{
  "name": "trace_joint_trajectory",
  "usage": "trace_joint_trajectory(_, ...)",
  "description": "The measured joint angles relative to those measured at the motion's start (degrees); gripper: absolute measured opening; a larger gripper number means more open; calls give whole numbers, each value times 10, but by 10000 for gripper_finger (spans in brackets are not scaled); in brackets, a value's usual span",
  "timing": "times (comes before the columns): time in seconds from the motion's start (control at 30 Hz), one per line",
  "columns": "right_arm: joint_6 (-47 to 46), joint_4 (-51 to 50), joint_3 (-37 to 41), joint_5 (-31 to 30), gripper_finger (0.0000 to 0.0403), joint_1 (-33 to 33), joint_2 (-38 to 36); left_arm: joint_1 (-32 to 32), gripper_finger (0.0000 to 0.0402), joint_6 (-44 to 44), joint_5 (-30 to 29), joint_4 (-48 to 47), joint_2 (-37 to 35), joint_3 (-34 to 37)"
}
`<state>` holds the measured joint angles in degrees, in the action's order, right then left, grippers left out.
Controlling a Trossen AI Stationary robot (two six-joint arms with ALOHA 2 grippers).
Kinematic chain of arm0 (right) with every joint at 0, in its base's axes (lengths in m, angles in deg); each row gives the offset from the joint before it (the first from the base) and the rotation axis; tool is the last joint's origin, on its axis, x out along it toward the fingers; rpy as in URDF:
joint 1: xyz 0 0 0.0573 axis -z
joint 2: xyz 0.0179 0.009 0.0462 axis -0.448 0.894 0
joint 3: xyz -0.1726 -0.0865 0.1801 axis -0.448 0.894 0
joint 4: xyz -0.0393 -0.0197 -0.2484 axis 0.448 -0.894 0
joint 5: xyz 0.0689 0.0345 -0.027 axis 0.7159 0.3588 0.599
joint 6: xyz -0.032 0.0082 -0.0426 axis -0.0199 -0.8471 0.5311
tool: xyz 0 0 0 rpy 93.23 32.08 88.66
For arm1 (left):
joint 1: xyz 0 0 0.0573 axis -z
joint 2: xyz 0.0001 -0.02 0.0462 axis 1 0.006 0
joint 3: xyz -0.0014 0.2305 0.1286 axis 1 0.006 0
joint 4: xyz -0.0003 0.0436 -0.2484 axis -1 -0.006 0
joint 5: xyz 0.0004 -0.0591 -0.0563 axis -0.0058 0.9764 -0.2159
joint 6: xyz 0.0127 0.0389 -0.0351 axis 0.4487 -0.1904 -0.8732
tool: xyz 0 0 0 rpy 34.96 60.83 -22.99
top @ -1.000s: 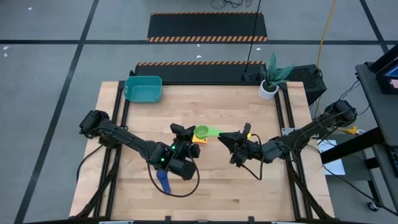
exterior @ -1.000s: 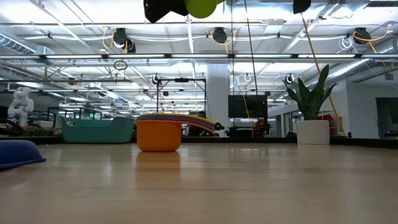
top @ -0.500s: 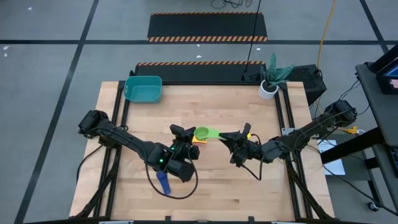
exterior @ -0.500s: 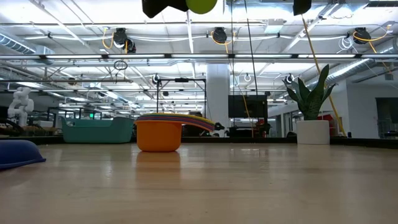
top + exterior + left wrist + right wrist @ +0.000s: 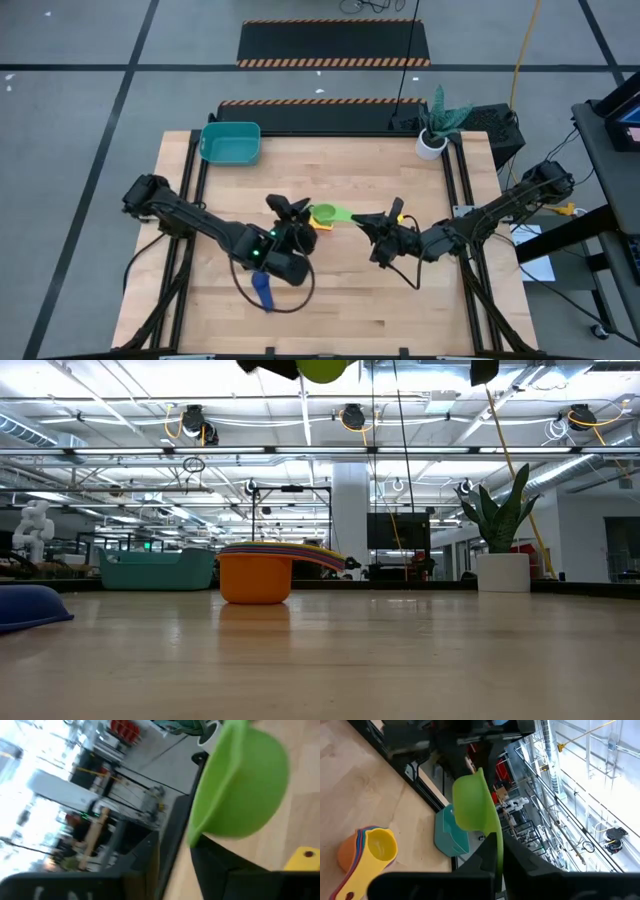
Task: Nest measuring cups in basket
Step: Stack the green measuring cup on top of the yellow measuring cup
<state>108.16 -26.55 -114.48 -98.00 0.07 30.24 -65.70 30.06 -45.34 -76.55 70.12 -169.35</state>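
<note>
The green measuring cup (image 5: 325,213) hangs in the air over the table's middle, its handle pointing toward my right gripper (image 5: 372,222), which is shut on it. My left gripper (image 5: 290,209) is open just left of the bowl (image 5: 240,785); one finger (image 5: 225,870) stands beside the rim, and I cannot tell whether it touches. Below sits an orange cup with several cups nested in it, yellow on top (image 5: 367,850) (image 5: 255,578). A blue cup (image 5: 263,292) lies near the table's near edge. The teal basket (image 5: 231,142) stands at the far left corner. My right gripper pinches the green cup's handle (image 5: 495,847) between its two fingers, coming level from the table's right and lying along the handle. The cup is lifted clear of the table (image 5: 322,370), and its bowl (image 5: 475,805) stands out beyond the fingertips.
A white plant pot (image 5: 432,143) stands at the far right corner. The bare wood between the cup stack and the basket (image 5: 157,569) is free. Black rails run along the table's left and right edges.
My left gripper has drawn back a little toward the table's left and risen slightly, away from the green cup. The green cup and my right gripper have stayed where they were.
</note>
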Motion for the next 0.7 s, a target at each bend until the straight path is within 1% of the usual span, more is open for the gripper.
trace_joint_trajectory(0.1, 3, -2, 0, 1, 1, 0, 0, -3, 135, -78, 38, -62, -20, 0)
trace_joint_trajectory(0.17, 11, -3, 0, 4, 1, 3, 0, -4, 144, -148, 70, -120, -30, 0)
trace_joint_trajectory(0.27, 9, -1, 1, 4, 1, 17, 0, -1, 147, -258, 101, -215, -46, 0)
trace_joint_trajectory(0.37, 6, 1, 10, 23, 1, 37, 0, 8, 144, -359, 106, -294, -47, 0)
trace_joint_trajectory(0.5, -13, 20, 30, 113, 1, 72, 0, 26, 128, -440, 108, -372, -46, 0)
trace_joint_trajectory(0.7, -62, 26, 44, 282, 0, 150, 0, 51, 104, -491, 105, -408, -46, 0)
